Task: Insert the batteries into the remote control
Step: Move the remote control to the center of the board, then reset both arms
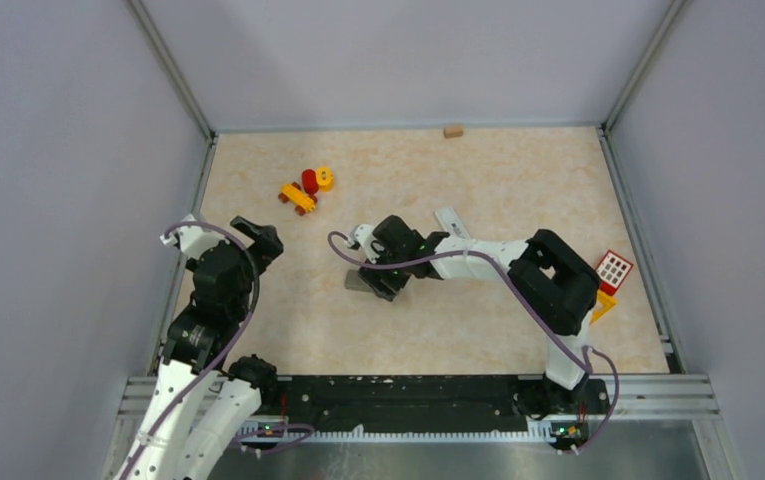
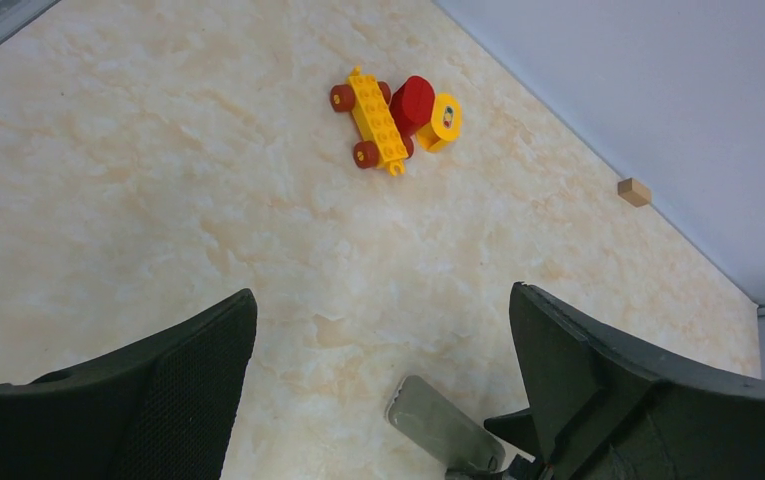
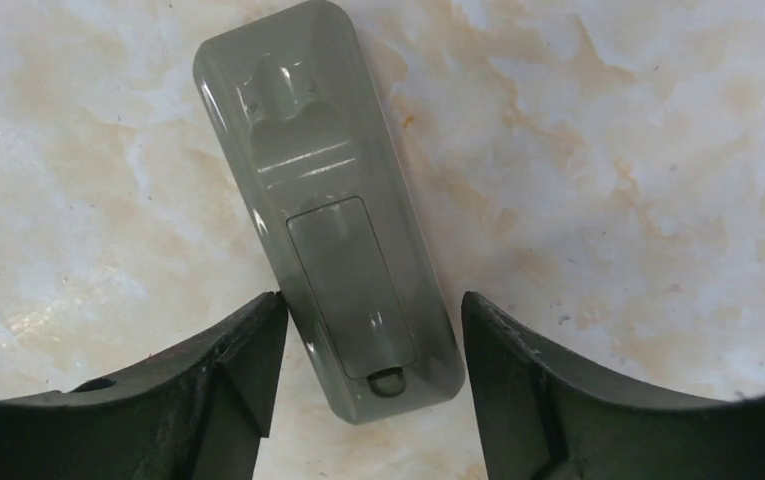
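Two sets of jaws, both open: left gripper (image 2: 383,310) empty; right gripper (image 3: 373,300) straddles remote (image 3: 328,200). Closing off-centre, I may skid it.

Bright, even overhead light; shadows soft. White glare streaks on glossy grey plastic remote control (image 3: 333,210). All three views sharp.

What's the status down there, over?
Left pincer open, empty. Right pincer open, astride grey remote, back up, cover shut. No batteries in sight. Toy blocks well aside.
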